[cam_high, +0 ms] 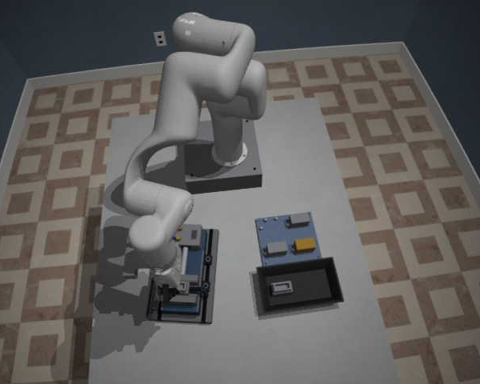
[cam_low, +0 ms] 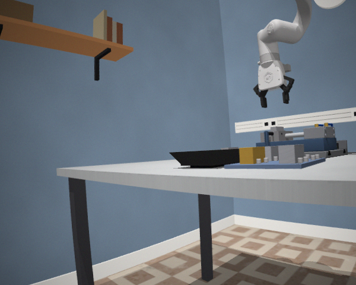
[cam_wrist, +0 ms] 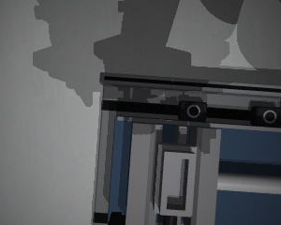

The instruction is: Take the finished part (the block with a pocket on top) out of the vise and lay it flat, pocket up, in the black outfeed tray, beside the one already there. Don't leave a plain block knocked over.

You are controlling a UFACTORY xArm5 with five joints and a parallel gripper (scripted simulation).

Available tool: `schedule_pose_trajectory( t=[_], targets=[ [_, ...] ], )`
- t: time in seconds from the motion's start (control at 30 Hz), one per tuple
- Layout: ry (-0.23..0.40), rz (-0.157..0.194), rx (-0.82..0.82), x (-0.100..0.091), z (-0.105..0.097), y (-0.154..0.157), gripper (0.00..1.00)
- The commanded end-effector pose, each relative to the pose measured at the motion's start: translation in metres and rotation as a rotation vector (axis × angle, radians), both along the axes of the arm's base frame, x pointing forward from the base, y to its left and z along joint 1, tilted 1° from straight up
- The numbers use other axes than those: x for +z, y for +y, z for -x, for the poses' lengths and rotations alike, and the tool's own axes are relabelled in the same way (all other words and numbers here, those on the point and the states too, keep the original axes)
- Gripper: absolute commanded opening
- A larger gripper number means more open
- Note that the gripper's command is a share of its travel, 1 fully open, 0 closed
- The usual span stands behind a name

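Between vise [cam_high: 207, 273] jaws: grey pocketed part [cam_wrist: 175, 180]; hand [cam_low: 273, 101] above, spread, empty.

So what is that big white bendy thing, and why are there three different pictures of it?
That white thing is a robot arm. It bends a bit like your arm does. At its tip is the end effector, two black fingers for pinching things. Right now they are spread open and hold nothing.

One picture looks down from above, one looks from the side, low by the table, and one comes from a camera on the arm's wrist, looking straight down.

On the table is a vise, a clamp that squeezes a block with a pocket cut in its top. Beside it lies a blue plate with two plain grey blocks and a yellow block. Next to that is a black tray with one pocketed block already inside. The end effector hangs above the vise.
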State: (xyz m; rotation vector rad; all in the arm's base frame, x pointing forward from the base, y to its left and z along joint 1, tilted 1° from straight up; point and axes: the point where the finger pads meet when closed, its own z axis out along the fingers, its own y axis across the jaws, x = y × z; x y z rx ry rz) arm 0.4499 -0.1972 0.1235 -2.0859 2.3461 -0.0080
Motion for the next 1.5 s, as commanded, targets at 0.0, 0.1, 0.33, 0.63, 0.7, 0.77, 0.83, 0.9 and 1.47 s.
schedule_pose_trajectory(
  t=[0.0,0.1,0.33,0.63,0.7,0.77,0.83,0.9,1.47],
  targets=[
    [-0.005,0.002,-0.063,-0.0036,-0.0016,-0.0086,1.00],
    [-0.005,0.002,-0.068,-0.0041,-0.0015,-0.0093,1.00],
    [-0.005,0.002,-0.068,-0.0041,-0.0015,-0.0093,0.00],
    [-0.005,0.002,-0.068,-0.0041,-0.0015,-0.0093,0.00],
    [-0.005,0.002,-0.068,-0.0041,-0.0015,-0.0093,0.00],
    [-0.005,0.002,-0.068,-0.0041,-0.0015,-0.0093,0.00],
    [-0.005,0.002,-0.068,-0.0041,-0.0015,-0.0093,0.00],
    [-0.005,0.002,-0.068,-0.0041,-0.0015,-0.0093,0.00],
    [-0.005,0.002,-0.068,-0.0041,-0.0015,-0.0093,0.00]
  ],
)
